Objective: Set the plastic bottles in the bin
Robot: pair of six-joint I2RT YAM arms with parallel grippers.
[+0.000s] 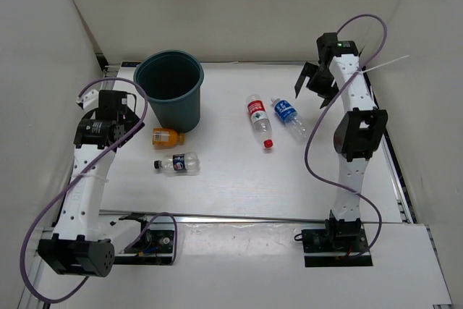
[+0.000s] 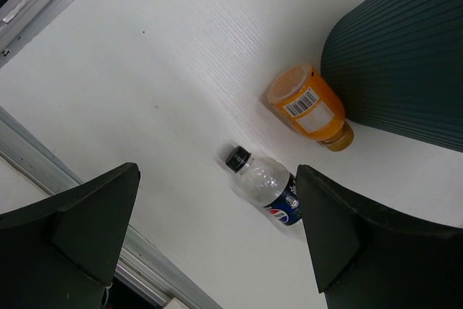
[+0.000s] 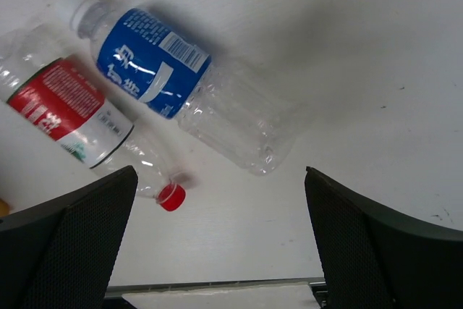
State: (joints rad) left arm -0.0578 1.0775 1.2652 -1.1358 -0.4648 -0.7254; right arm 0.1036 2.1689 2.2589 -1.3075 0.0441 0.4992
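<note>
Left pincer (image 2: 217, 177) released, jaws wide. The clear plastic bottle with black cap and dark label (image 2: 266, 192) lies beneath its gap. The short orange plastic bottle (image 2: 307, 105) lies farther ahead, just beside the round dark teal plastic bin (image 2: 405, 56). Right pincer (image 3: 221, 175) likewise released, above the clear red-labelled, red-capped bottle (image 3: 69, 106) and the clear blue-labelled bottle (image 3: 181, 81), which lie side by side.

Bin (image 1: 173, 106) upright, far-left part of table (image 1: 231, 186), near far edge. Juice bottle (image 1: 166, 137) on its side just before bin. Cola bottle (image 1: 177, 163) on its side before juice bottle, apart, cap toward left edge. Left water bottle (image 1: 257, 117) and right water bottle (image 1: 288, 115) lying side by side right of centre, well apart from bin.
</note>
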